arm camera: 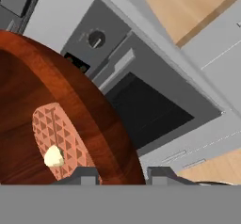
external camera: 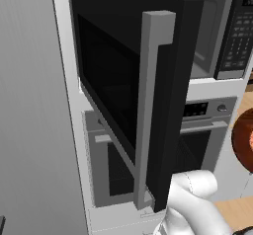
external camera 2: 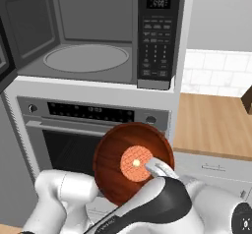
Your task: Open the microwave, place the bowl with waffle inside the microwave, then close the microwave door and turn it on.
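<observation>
The microwave (external camera 2: 86, 56) stands with its light grey cavity exposed and its round turntable bare. Its black door (external camera: 118, 81) with the grey vertical bar handle (external camera: 150, 105) is swung wide out to the left. The keypad strip (external camera 2: 157, 46) sits right of the cavity. A brown wooden bowl (external camera 2: 110, 166) holding a round waffle (external camera 2: 136, 162) with a pat of butter hangs tilted in front of the oven, below the microwave. My gripper (arm camera: 121, 175) is shut on the bowl's rim (arm camera: 108, 124), with a fingertip (arm camera: 84, 173) inside the bowl and the other outside.
The grey oven (external camera 2: 98, 115) with horizontal handle and round knobs (arm camera: 96, 39) sits directly under the microwave, behind the bowl. A wooden counter (external camera 2: 211, 125) with white drawers lies to the right. A tall grey panel (external camera: 29, 105) borders the left.
</observation>
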Controlling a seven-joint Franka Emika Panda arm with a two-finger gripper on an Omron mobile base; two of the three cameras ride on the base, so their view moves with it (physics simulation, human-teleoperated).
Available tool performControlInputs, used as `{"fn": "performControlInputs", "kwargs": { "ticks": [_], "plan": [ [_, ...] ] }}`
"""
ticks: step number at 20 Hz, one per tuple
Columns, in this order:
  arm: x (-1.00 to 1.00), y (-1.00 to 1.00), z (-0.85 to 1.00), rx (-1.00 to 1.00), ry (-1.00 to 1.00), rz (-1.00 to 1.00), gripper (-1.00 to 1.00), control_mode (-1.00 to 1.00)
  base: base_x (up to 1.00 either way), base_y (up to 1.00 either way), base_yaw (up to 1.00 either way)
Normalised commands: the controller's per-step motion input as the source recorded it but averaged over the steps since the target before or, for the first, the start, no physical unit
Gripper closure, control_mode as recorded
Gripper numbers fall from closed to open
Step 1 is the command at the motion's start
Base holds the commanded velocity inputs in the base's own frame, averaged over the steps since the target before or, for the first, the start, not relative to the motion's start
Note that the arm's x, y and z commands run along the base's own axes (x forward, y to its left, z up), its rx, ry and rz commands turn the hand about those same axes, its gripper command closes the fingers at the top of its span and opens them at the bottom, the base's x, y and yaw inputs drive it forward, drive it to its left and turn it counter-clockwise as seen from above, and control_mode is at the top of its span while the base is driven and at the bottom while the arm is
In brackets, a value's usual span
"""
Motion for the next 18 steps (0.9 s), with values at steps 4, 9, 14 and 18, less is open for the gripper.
{"fn": "performControlInputs", "kwargs": {
  "ticks": [4,9,14,18],
  "plan": [
    [0.00,1.00,0.76,-0.42,0.29,-0.03,1.00,-1.00,0.00,0.00,0.00],
    [0.00,1.00,0.23,-0.13,0.22,-0.37,1.00,-1.00,0.00,0.00,0.00],
    [0.07,0.39,0.01,0.12,0.01,-0.33,1.00,-1.00,0.00,0.00,0.00],
    [0.10,0.10,0.22,0.34,0.00,0.00,1.00,-1.00,0.00,0.00,0.00]
  ]
}}
